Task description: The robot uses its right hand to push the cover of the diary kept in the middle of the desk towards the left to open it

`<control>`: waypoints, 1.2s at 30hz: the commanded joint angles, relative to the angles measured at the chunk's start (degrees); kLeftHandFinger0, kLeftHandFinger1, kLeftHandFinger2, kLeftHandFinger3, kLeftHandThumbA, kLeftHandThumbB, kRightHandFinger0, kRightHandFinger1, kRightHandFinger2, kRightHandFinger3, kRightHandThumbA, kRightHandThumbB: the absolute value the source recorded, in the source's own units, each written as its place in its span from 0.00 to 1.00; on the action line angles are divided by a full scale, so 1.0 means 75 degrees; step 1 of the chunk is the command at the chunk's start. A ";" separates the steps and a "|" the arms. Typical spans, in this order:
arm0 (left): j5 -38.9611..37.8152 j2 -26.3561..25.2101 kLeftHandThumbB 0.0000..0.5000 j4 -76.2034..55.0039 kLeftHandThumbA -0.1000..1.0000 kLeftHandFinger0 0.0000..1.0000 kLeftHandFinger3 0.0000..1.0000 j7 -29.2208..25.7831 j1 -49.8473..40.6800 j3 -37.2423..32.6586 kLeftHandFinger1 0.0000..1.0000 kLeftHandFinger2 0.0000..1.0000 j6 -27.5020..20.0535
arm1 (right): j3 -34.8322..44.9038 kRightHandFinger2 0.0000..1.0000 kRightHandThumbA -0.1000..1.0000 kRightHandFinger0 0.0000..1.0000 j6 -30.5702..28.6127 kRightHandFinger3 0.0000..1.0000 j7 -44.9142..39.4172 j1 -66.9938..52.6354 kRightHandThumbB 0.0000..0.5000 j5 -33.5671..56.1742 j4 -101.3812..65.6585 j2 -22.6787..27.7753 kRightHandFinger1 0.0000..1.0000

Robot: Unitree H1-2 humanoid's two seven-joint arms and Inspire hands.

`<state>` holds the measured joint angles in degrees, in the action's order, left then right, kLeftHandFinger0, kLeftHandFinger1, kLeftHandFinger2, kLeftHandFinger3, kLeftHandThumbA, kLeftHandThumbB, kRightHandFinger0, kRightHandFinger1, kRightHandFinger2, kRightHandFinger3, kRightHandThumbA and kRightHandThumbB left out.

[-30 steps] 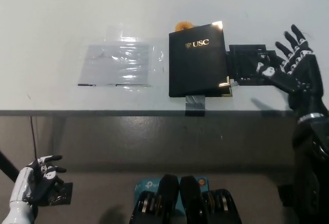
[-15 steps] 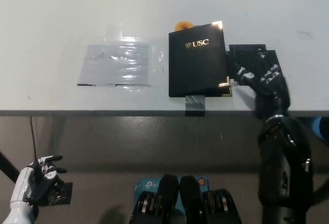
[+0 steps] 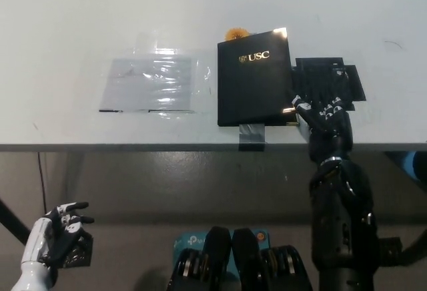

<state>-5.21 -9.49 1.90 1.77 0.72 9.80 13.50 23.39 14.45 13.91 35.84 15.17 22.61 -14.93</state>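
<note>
The diary [image 3: 255, 77] is black with gold "USC" lettering and gold corners. It lies closed in the middle of the white desk [image 3: 80, 24], taped at its near edge. My black right hand [image 3: 323, 115] rests on the desk at the diary's lower right corner, fingers spread and pointing up-left, fingertips touching or almost touching the cover's edge. It holds nothing. My white left hand [image 3: 55, 236] hangs below the desk's front edge at the lower left, fingers loosely apart and empty.
A black flat object [image 3: 329, 81] lies just right of the diary, under my right hand's fingertips. A clear plastic sheet [image 3: 152, 84] lies left of the diary. A small orange thing [image 3: 234, 34] peeks out behind the diary. Grey tape [image 3: 252, 133] marks the desk's front edge.
My right hand has swung from the far right down and leftward to the diary's lower right corner. The diary stays closed. The left hand has barely moved.
</note>
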 commanded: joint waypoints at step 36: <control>-0.0004 -0.0112 0.64 -0.0215 0.29 0.31 0.60 0.0139 0.0121 -0.0269 0.36 0.45 0.0016 | -0.1484 1.00 1.00 0.99 -0.0469 1.00 0.1280 0.0495 0.23 0.0929 0.0634 -0.0912 1.00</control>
<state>-5.17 -9.44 2.06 1.96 0.73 8.08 13.72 14.31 11.33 21.64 38.51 18.20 27.73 -19.07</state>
